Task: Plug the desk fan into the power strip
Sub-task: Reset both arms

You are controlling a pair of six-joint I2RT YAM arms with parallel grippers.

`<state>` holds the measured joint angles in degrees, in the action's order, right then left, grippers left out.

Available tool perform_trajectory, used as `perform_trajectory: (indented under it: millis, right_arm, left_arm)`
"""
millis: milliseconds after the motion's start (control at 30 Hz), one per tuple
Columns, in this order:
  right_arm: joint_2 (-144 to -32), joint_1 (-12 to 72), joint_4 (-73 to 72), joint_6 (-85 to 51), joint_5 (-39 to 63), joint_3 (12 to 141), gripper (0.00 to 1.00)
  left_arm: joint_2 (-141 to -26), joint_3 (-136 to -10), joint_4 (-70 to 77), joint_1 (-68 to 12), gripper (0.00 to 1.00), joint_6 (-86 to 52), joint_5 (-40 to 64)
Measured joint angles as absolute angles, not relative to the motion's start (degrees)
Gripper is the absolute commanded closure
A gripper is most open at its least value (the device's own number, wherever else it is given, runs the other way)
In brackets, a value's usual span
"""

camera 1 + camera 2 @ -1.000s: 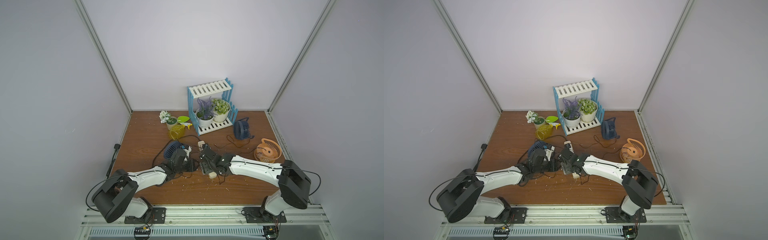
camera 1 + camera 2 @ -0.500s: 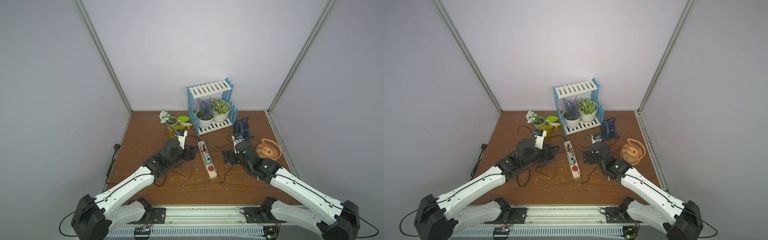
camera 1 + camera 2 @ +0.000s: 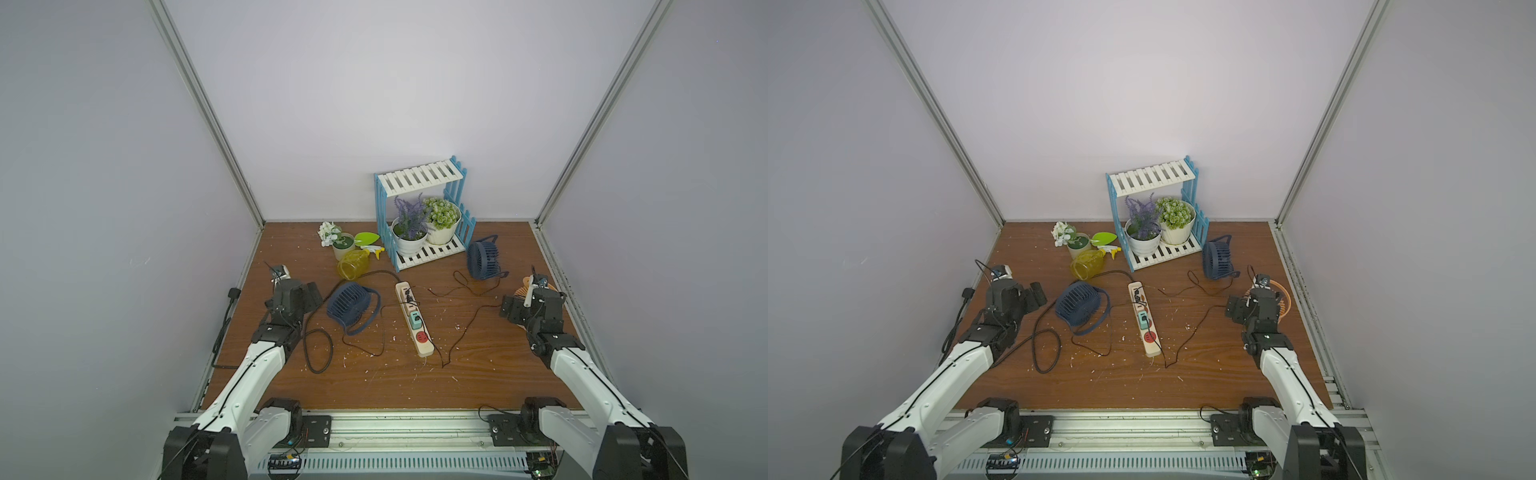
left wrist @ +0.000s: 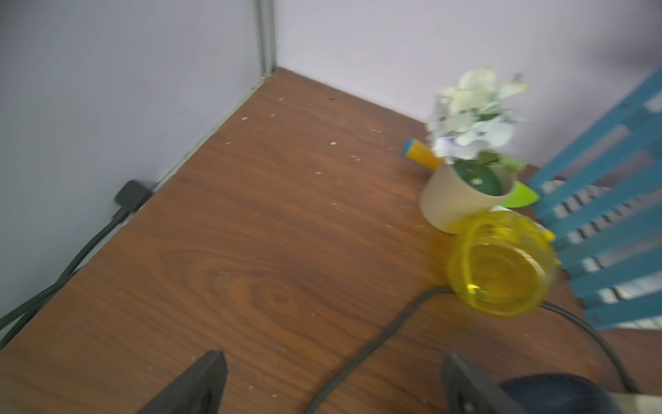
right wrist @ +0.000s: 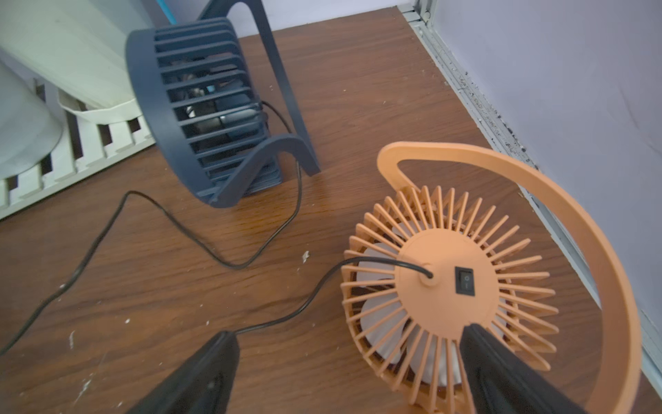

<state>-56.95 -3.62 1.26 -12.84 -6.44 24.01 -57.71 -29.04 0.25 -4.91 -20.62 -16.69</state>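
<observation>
The cream power strip (image 3: 424, 347) (image 3: 1152, 347) lies mid-table, with a black plug in its far socket and a teal adapter (image 3: 414, 319) further along. A dark blue fan (image 3: 348, 306) (image 3: 1077, 307) lies to its left. A second blue fan (image 3: 483, 260) (image 5: 200, 107) stands by the shelf. At the right edge an orange fan (image 5: 447, 286) lies face down. My left gripper (image 3: 311, 292) (image 4: 332, 355) is open over bare wood and the thick black cord (image 4: 376, 344). Over the orange fan's near rim my right gripper (image 3: 510, 311) (image 5: 347, 329) is open and holds nothing.
At the back stands a blue and white shelf (image 3: 419, 178) with two potted plants. A yellow spray bottle (image 3: 353, 264) and a small pot of white flowers (image 3: 338, 243) sit to its left. Thin black cords trail across the wood. Walls close both sides.
Both arms have drawn back from the power strip, the left to the left side and the right out to the orange fan. The left gripper's jaws have opened wide.
</observation>
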Motion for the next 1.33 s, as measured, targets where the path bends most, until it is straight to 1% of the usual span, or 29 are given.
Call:
perform_trajectory:
  millis: [67, 167, 267, 433, 500, 533, 600, 700, 767, 933, 1333]
  right_arm:
    - [-59.5, -4.6, -5.0, -12.3, -5.8, 22.6, 0.01]
    - [-64.5, -4.7, -13.4, -10.9, -4.1, 22.3, 0.01]
    - [-69.0, -4.7, -20.2, -9.1, -2.7, 22.3, 0.01]
    - [-74.8, -4.8, -28.2, -7.4, 1.3, 22.3, 0.01]
    - [-76.4, -4.8, -31.5, -6.4, 3.1, 22.2, 0.01]
    - [-77.1, -4.8, -33.5, -5.9, 4.0, 22.0, 0.01]
    - [-78.6, -4.5, -38.5, -4.4, 5.3, 21.3, 0.01]
    - [-84.1, -3.4, -47.3, -2.3, 7.0, 19.9, 0.01]
    - [-87.9, -2.1, -50.0, -0.8, 7.5, 20.0, 0.00]
    - [-89.2, 2.1, -48.5, 2.1, 4.4, 22.5, 0.00]
    - [-89.2, 2.2, -49.3, 2.9, 1.2, 22.7, 0.00]
  left_arm:
    - [-59.4, -25.3, 5.6, -4.7, 0.01, -19.9, -18.0]
    - [-65.8, -21.1, 15.1, -4.6, 0.01, -17.9, -20.1]
    - [-72.2, -20.4, 20.7, -4.6, 0.01, -15.9, -20.1]
    - [-79.3, -20.4, 33.8, -4.5, 0.01, -9.9, -17.1]
    - [-85.0, -20.3, 42.6, -4.5, 0.01, -7.4, -14.4]
    - [-87.3, -20.3, 44.7, -4.5, 0.01, -6.5, -13.0]
    - [-88.9, -20.0, 45.3, -4.5, 0.01, -5.2, -11.3]
    - [-89.5, -20.1, 48.0, -4.4, 0.01, -4.2, -10.4]
    - [-89.5, -20.1, 49.0, -4.3, 0.01, -4.1, -10.3]
    - [-89.5, -20.1, 50.1, -4.3, 0.01, -3.9, -10.1]
    - [-89.5, -20.1, 50.6, -4.3, 0.01, -3.7, -10.0]
